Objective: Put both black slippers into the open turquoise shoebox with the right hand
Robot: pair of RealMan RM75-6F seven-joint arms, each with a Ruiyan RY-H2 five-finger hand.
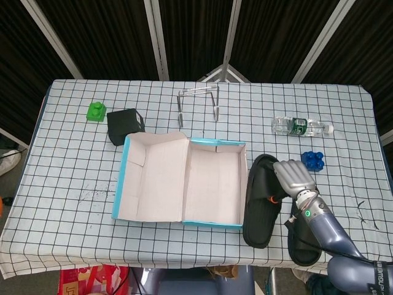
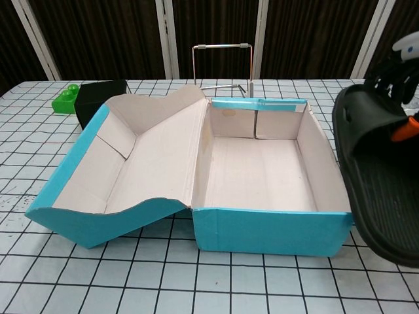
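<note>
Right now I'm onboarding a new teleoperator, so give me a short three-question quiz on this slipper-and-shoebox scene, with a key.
1. True or false: the right hand holds one black slipper lifted beside the turquoise shoebox.
2. Where is the other slipper?
A. inside the shoebox
B. flat on the table, under the right forearm
C. on the box lid
3. Fill in: the small object just beyond the right hand, near the water bottle, is a ____ toy block.

Key: 1 true; 2 B; 3 blue.
</note>
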